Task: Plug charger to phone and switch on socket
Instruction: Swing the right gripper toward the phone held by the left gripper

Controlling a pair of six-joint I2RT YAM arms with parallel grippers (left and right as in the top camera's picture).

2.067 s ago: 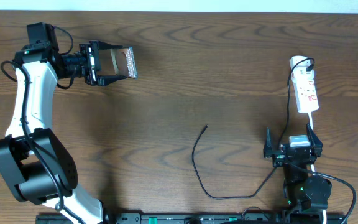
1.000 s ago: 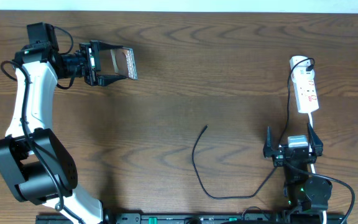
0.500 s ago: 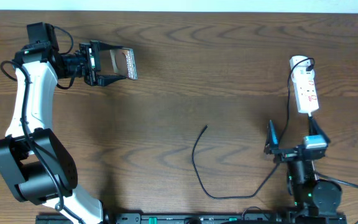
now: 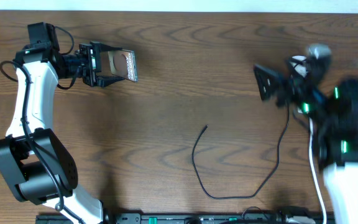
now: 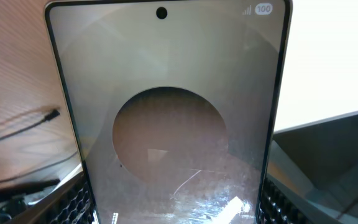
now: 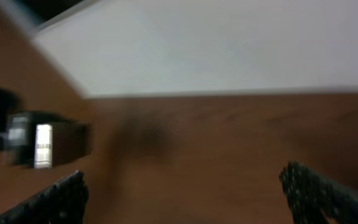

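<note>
Right hand (image 4: 267, 83) swung up; left hand (image 4: 131, 65) grips phone (image 5: 166, 124).

Gleaming glossy, glass-smooth on the flat grey rectangular phone (image 5: 166, 124); showing grained wood across the brown table (image 4: 197, 68).

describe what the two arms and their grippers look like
The left arm has white curved shells, black joints and thin black cables along it. The left gripper is black with textured pads. The right arm, motion-blurred, shows a white lower link, black upper parts and small green lights. The right gripper is black too.
</note>
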